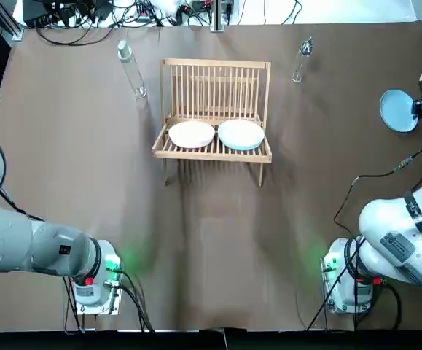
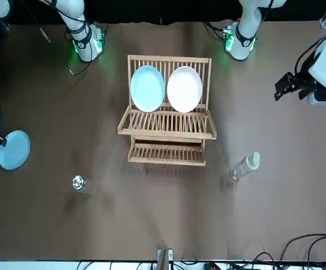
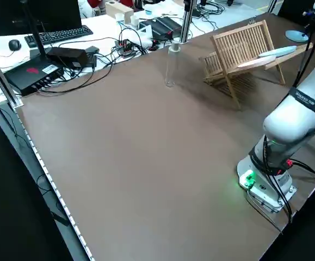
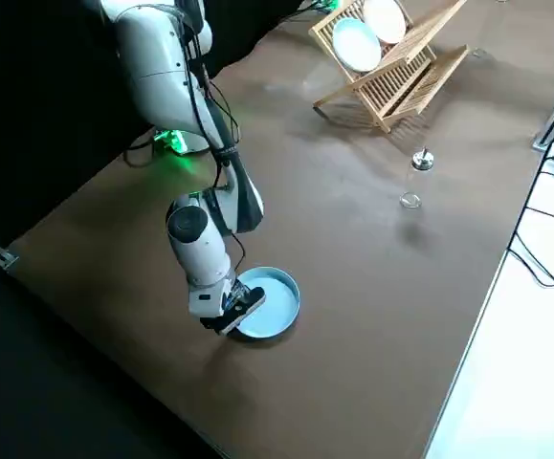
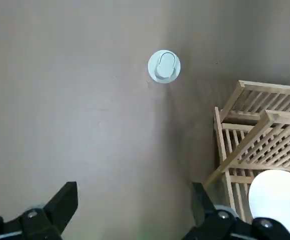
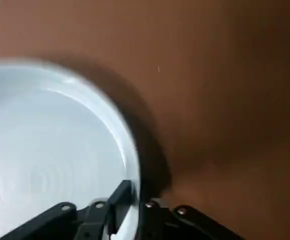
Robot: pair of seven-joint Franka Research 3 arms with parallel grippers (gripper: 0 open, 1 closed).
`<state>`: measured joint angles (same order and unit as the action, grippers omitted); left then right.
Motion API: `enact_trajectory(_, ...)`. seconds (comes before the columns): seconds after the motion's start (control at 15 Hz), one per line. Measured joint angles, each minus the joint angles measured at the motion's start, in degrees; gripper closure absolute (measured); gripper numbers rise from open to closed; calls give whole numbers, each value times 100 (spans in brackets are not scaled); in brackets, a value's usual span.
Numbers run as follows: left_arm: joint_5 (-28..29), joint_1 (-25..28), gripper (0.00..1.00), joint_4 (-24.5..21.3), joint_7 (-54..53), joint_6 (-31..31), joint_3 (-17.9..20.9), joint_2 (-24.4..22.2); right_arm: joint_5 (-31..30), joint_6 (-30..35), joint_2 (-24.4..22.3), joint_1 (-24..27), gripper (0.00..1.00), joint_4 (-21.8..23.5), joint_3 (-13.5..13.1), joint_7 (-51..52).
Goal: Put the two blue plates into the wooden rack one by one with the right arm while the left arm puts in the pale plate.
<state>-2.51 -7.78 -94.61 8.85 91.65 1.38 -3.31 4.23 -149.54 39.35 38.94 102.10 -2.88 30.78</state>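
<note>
We see the right gripper pinching the blue plate at the rack's three o'clock; the left gripper hangs spread.

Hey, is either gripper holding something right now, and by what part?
The right gripper grips the loose blue plate by its rim, a finger on each side. The left gripper is open and holds nothing.

Two blue plates; one pale plate; one wooden rack; two clear bottles; two robot arms.
</note>
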Motion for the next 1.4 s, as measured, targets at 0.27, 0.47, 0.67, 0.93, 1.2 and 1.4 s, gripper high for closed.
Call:
enact_trajectory(0.27, 0, -16, 0, 4, -1, 0, 0, 0, 0, 29, 0, -135, 91, -15, -3, 5)
enact_trajectory(0.47, 0, -52, 0, 5, -1, 10, 0, 0, -12, 451, -7, -310, 91, -111, -11, 12)
enact_trajectory(0.67, 0, -53, 0, 5, -1, 53, 0, 27, -13, 1632, -9, -521, 93, -429, -7, 13)
enact_trajectory(0.93, 0, -53, 0, 5, -1, 75, 1, 87, -13, 3278, -53, -752, 96, -953, -5, 202)
enact_trajectory(1.2, 0, -53, 0, 8, -1, 77, 1, 87, -12, 4275, -105, -754, 96, -1347, -20, 679)
enact_trajectory(1.4, 0, -54, 0, 9, -1, 80, 0, 87, -8, 4947, -164, -835, 96, -1448, 7, 832)
